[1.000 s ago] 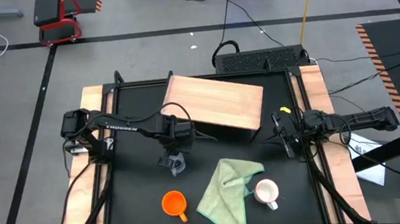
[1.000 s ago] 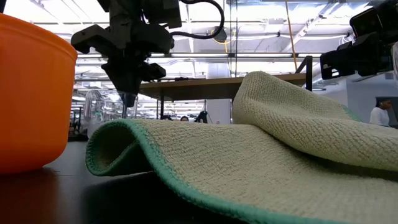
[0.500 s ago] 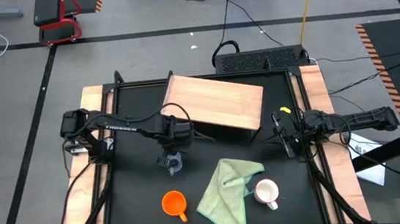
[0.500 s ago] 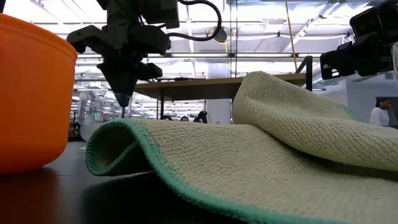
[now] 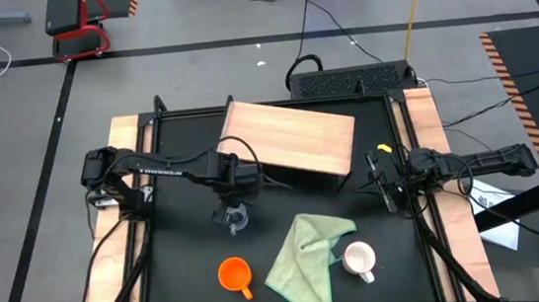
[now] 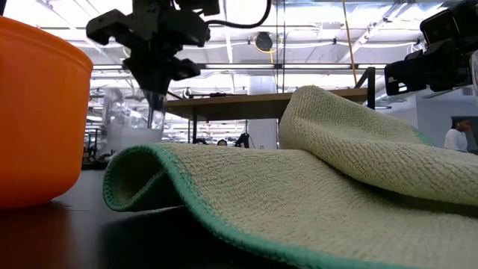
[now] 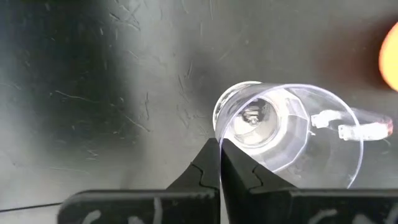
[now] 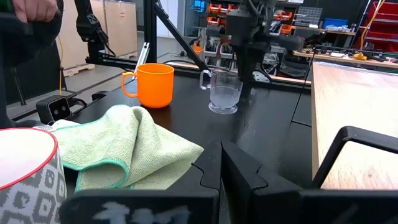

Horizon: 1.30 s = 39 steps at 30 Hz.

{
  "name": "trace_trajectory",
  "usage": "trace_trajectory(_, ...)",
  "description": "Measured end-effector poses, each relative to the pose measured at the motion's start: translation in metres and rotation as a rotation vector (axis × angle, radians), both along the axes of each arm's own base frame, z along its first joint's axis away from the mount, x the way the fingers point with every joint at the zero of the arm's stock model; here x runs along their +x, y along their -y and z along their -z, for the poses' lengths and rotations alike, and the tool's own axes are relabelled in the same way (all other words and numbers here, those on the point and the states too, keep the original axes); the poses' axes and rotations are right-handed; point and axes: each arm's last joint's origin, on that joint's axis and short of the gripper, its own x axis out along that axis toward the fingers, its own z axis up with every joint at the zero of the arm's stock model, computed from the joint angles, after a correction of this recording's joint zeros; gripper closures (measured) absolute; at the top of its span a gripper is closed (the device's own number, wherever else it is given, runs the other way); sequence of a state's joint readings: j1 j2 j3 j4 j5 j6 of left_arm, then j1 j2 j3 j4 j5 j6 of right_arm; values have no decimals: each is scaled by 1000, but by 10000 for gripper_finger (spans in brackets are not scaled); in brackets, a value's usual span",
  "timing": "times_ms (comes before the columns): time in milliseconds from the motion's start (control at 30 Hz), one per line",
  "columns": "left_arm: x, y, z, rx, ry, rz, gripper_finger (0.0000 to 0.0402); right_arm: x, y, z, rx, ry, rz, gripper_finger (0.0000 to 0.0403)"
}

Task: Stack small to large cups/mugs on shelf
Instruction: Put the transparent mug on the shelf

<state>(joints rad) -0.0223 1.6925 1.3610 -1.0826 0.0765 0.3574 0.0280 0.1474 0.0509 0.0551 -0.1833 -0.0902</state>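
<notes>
Glass cup [image 6: 133, 116] now hangs higher in left hand [image 6: 157, 101].

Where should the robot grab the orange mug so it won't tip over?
Probably by the rim, coming from straight above. The orange mug stands upright on the black table with its mouth open upward, so one finger could go inside and one outside. Pinch the wall on the side away from the handle, which sticks out toward the table's near edge.
</notes>
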Motion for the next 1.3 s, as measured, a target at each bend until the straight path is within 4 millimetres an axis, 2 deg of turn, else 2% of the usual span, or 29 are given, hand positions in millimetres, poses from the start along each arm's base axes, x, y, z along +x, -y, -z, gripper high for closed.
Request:
trace_trajectory(533, 1, -1, -38, 31, 9, 1, 401, 0, 0, 0, 0, 0, 0, 403)
trace_trajectory(1067, -4, -12, -49, 30, -15, -32, 401, 0, 0, 0, 0, 0, 0, 403)
trace_trajectory(1300, -15, -12, -65, 31, 37, -33, 401, 0, 0, 0, -1, 1, 0, 403)
